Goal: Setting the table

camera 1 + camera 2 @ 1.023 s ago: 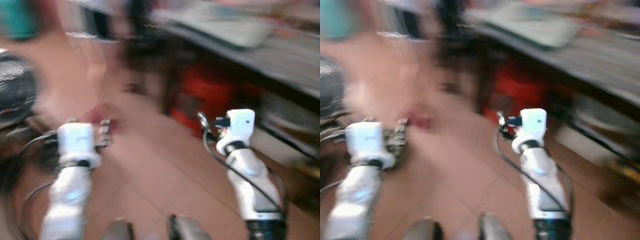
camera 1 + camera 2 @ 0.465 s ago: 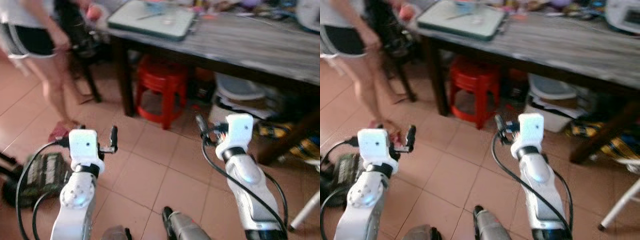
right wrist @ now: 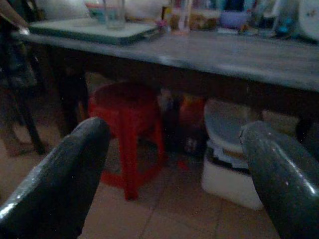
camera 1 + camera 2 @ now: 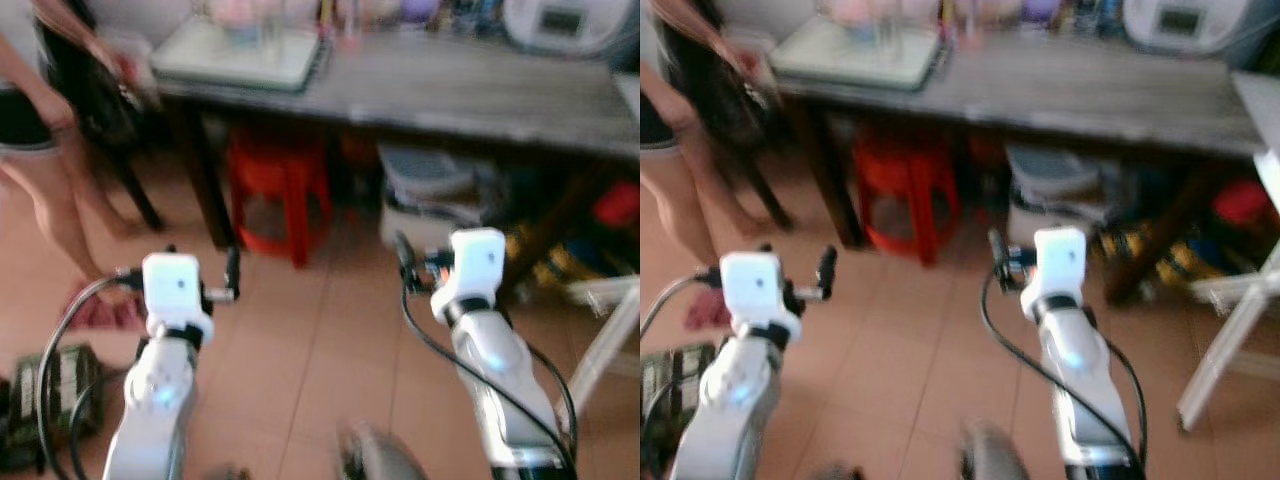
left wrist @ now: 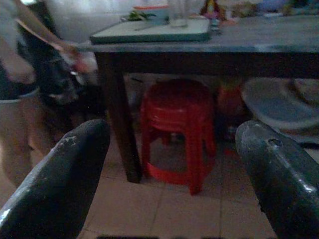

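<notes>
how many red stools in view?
1. The red stool stands on the tiled floor under the grey table, near its left leg. Others may be hidden behind the clutter further along under the table.

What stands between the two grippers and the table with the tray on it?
Nothing solid: bare tiled floor lies between the open left gripper, the open right gripper and the table. The red stool stands under the table, below the tray. A person stands off to the left, beside the table's corner.

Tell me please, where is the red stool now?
The red stool stands on the tiled floor under the left end of the table, ahead of the left gripper, beside the table's dark leg.
</notes>
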Robot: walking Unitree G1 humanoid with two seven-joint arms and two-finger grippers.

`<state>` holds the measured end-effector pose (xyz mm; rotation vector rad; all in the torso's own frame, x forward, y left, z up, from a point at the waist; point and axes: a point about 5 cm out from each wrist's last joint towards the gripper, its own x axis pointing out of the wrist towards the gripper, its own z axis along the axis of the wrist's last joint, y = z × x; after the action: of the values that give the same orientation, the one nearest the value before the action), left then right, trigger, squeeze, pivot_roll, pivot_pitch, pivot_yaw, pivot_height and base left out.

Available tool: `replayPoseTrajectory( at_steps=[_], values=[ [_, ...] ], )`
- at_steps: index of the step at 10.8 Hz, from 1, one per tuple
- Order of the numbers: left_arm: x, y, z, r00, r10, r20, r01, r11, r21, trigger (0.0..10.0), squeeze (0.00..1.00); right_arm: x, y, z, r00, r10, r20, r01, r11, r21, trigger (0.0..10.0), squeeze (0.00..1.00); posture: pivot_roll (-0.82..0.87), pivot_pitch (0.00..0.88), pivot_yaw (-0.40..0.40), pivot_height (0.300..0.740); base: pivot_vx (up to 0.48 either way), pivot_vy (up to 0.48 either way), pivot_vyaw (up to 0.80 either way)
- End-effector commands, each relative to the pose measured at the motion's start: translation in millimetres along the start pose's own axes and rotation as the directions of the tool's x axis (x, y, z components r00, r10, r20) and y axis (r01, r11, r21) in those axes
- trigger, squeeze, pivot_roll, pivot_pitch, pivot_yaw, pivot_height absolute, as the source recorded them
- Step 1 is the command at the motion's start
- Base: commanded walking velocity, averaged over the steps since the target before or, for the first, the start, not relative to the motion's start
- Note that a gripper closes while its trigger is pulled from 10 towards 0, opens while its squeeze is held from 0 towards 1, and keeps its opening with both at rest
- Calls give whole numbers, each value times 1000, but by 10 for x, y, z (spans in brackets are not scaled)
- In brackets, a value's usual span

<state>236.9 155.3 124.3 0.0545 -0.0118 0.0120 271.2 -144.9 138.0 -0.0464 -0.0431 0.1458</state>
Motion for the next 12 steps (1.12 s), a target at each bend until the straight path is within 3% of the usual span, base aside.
replayPoseTrajectory(
  at_steps=[1, 5, 9, 12],
  values=[
    [-3, -56, -7, 1000, -26, -7, 26, 1000, -1, 10000, 0, -40, -28, 8, 1000, -13, 8, 13, 1000, 0, 10000, 0, 38, 80, 20, 740, 0, -277, -800],
    [-15, -69, 40, 1000, -18, 5, 18, 1000, -9, 10000, 0, 35, 21, 77, 999, 7, 44, -7, 1000, -9, 10000, 0, 54, 116, 13, 740, 0, -342, 0],
    [-66, -106, 34, 999, -36, -4, 35, 999, -16, 10000, 0, 5, 17, 65, 999, 12, 41, -12, 1000, -19, 10000, 0, 52, 131, 16, 740, 0, -478, -550],
    [-60, -120, 123, 997, -72, 23, 71, 997, 35, 10000, 0, 6, 33, 106, 998, 9, 70, -7, 999, -32, 10000, 0, 61, 154, 27, 740, 291, -376, 0]
  ],
)
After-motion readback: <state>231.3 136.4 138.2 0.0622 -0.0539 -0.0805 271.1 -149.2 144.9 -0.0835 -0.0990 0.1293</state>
